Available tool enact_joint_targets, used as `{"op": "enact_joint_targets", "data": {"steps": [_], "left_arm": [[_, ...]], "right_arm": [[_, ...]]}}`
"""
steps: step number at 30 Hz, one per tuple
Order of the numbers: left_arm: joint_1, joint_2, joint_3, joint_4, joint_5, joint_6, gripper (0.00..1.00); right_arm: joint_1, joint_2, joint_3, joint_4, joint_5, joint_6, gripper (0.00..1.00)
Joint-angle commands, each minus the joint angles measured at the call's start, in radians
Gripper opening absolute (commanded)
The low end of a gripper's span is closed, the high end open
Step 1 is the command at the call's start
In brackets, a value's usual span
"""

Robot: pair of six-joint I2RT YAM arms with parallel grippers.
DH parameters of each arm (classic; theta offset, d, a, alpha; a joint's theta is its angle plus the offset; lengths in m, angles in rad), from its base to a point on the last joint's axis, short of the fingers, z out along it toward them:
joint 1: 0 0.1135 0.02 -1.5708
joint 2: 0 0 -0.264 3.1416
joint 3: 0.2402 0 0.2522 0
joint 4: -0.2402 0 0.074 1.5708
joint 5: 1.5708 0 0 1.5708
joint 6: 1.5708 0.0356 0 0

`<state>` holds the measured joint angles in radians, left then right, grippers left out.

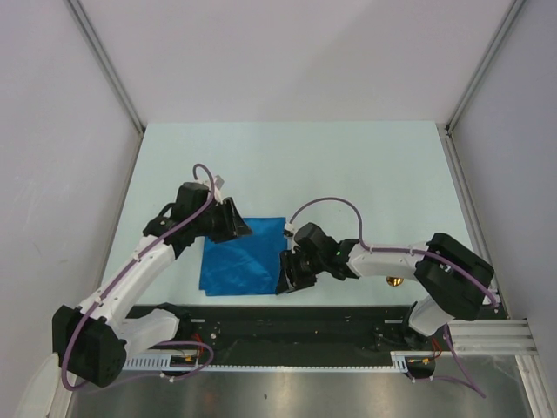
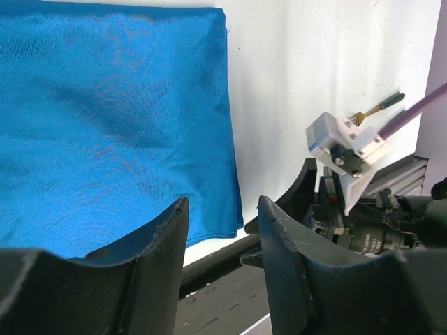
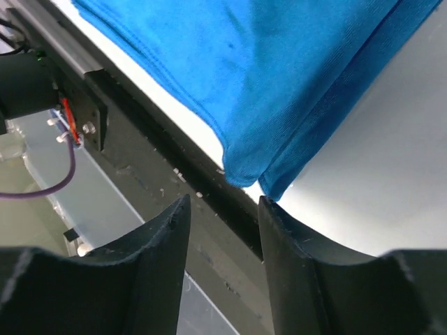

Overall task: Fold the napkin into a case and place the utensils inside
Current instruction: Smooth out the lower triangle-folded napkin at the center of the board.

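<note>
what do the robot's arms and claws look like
The left arm and right arm have white links with bulky black joint housings, each with a thin purple cable looping along it. The left claw and right claw are matte black, with two broad curved fingers.

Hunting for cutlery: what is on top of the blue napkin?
Nothing rests on the napkin; its visible surface is bare. A utensil lies apart on the table. Anything between its layers is hidden.
</note>
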<state>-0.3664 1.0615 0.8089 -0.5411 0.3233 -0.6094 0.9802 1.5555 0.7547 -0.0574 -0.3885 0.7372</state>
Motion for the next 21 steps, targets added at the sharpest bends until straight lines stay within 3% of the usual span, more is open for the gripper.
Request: {"op": "enact_joint_targets", "data": {"steps": [1,13,17,21], "left_arm": [[0.020,-0.023,0.004,-0.006,0.031,0.036,0.49],[0.052,-0.044,-0.022,-0.016,0.042,0.053,0.50],[0.066,-0.044,-0.025,-0.020,0.045,0.063,0.50],[0.080,-0.046,-0.028,-0.023,0.045,0.072,0.50]], "right_arm": [[0.009,0.043,0.021,0.047,0.039,0.025,0.47],[-0.003,0.097,0.046,0.065,0.056,0.031,0.45],[-0.011,0.092,0.041,0.062,0.050,0.031,0.26],[-0.023,0.068,0.020,0.062,0.050,0.028,0.13]]}}
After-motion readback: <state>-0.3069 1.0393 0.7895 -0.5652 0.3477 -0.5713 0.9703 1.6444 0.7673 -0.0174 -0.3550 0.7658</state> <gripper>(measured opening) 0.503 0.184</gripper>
